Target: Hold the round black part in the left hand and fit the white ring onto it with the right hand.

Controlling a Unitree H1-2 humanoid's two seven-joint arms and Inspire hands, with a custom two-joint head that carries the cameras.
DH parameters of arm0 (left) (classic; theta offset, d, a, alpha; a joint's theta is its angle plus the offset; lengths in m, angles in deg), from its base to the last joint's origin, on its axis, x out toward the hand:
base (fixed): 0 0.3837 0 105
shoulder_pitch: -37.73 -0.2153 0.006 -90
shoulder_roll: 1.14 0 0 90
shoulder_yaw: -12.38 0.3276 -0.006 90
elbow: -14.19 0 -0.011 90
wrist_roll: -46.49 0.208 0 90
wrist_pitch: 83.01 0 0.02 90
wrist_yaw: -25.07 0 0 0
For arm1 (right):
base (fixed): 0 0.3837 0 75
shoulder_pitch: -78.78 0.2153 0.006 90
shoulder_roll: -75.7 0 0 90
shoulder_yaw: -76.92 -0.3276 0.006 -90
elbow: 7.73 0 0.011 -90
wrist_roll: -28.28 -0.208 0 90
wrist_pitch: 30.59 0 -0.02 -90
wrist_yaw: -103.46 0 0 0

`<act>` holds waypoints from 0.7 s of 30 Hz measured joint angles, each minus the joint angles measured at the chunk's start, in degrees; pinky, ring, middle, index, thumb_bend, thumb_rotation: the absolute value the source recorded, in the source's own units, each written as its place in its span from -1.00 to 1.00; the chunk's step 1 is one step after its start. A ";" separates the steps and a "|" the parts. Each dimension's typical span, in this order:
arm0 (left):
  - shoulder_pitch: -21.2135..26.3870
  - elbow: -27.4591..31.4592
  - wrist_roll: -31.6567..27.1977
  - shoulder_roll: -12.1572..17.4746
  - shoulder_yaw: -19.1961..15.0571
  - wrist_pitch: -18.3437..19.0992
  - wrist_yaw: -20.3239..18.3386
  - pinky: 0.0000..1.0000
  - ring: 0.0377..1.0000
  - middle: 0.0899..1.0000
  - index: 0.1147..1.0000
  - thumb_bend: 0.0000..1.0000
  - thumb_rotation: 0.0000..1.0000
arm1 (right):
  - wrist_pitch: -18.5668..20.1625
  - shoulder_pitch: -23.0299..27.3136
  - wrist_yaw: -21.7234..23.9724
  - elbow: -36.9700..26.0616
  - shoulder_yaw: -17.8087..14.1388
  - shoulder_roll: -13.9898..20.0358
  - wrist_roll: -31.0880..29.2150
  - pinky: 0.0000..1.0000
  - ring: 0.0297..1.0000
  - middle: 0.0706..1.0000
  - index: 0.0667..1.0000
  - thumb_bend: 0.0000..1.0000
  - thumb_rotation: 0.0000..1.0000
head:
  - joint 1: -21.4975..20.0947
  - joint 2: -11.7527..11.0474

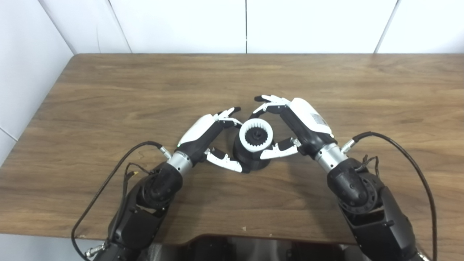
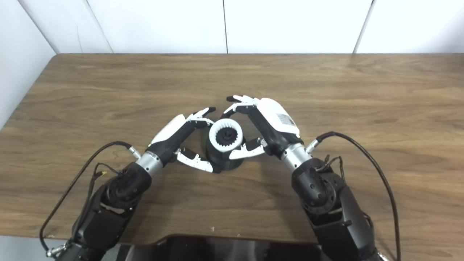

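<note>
Ring (image 1: 255, 135), white and toothed, sits atop your round black part (image 1: 250, 156) on the worktop (image 1: 108, 101); left robot hand (image 1: 212, 139) cups the part, right robot hand (image 1: 290, 125) spreads loosely around the ring.

Black arms, silver wrists, white-shelled left hand (image 1: 206, 136) and right hand (image 1: 297, 125), trailing black cables (image 1: 406, 152)

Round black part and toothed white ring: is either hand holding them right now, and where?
The left hand cups the round black part at its lower side. The right hand's fingers and thumb flank the toothed white ring sitting on top; firm contact cannot be told.
</note>
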 measured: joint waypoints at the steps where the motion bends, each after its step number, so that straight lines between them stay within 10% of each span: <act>1: -0.01 0.10 0.00 0.00 0.03 0.09 -0.12 1.00 1.00 1.00 0.16 0.87 -0.33 | 0.64 0.11 0.78 -0.22 0.12 0.30 0.53 0.85 0.90 0.86 0.42 0.82 -0.20 | 0.00 0.00; 21: -0.03 0.51 -0.09 -0.08 0.02 0.62 -0.09 1.00 1.00 1.00 0.16 0.88 -0.32 | 2.45 -0.14 6.27 -0.40 0.96 2.45 2.37 0.83 0.92 0.92 0.51 1.00 -0.10 | 0.18 0.35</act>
